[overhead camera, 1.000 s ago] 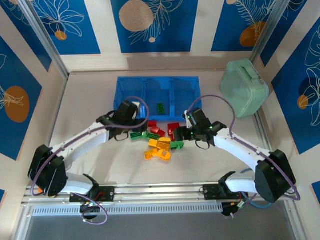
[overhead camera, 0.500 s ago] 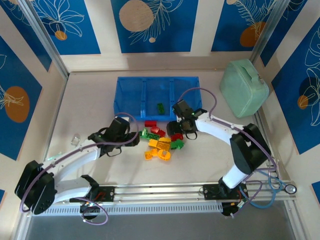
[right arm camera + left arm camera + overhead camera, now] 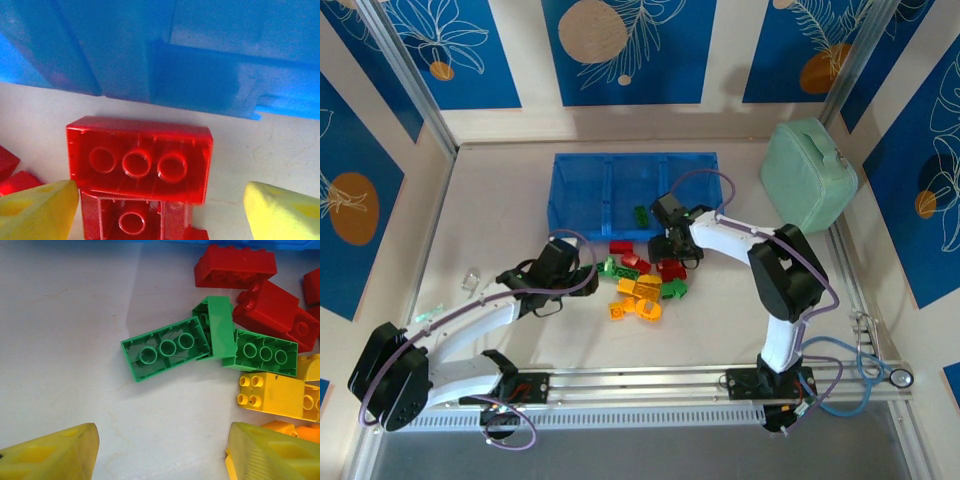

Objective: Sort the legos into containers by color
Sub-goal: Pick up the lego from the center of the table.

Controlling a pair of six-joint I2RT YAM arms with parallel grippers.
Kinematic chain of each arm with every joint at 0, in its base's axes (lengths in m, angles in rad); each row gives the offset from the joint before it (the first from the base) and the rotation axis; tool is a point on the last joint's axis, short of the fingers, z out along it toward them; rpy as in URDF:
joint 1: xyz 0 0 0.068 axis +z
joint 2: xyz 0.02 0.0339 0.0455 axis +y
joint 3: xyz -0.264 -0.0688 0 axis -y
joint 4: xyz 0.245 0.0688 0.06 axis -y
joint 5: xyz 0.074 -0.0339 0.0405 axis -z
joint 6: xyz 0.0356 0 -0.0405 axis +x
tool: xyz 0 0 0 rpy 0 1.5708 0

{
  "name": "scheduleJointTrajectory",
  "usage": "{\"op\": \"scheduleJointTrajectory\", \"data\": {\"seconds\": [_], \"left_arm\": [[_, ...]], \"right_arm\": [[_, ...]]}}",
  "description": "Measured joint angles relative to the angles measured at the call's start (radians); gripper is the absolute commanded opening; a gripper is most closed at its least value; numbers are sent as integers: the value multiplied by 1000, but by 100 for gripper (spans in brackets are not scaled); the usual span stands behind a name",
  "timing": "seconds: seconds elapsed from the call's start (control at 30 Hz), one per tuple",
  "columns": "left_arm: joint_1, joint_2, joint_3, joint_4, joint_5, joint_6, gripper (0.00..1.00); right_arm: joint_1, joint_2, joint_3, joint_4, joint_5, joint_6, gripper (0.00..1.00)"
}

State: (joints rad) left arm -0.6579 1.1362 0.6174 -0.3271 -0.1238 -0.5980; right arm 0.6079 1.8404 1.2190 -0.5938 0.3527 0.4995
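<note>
- Top external view, closest stuff first: the left pincer (image 3: 584, 278) sits low over the worktop (image 3: 500, 210), just left of the pile of legos (image 3: 642, 283).
- Left wrist view: its yellow fingertips (image 3: 50, 455) are spread wide, with just bare worktop between them. Right ahead lies an upside-down green brick (image 3: 165, 347), touching a tilted green one next to it. A yellow brick (image 3: 272, 395) sits off to the right, and the red bricks (image 3: 235, 265) are a bit farther on.
- The right pincer (image 3: 672, 243) is at the far side of the pile, near the front wall of the blue tray (image 3: 582, 195).
- Right wrist view: this one's spread too and isn't pinching anything. An upside-down red brick (image 3: 140, 160) lies flat between and just ahead of the tips, with another red piece touching its near edge. The tray wall is just behind it.
- One green lego (image 3: 641, 214) is already in the tray's middle compartment.
- Way over at the far right there's a mint-green case (image 3: 807, 175).
</note>
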Motion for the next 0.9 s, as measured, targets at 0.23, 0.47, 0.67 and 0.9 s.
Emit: {"op": "scheduleJointTrajectory", "data": {"seconds": [0.23,0.47,0.67,0.9], "left_arm": [[-1,-9,-4,0,-9,0,69],[-1,-14,-4,0,-13,0,69],[-1,-14,-4,0,-13,0,69],[-1,-14,-4,0,-16,1,69]], "right_arm": [[-1,62,45,8,6,7,84],[-4,86,45,13,6,3,70],[-5,86,45,17,7,0,59],[2,86,45,30,7,-5,57]]}}
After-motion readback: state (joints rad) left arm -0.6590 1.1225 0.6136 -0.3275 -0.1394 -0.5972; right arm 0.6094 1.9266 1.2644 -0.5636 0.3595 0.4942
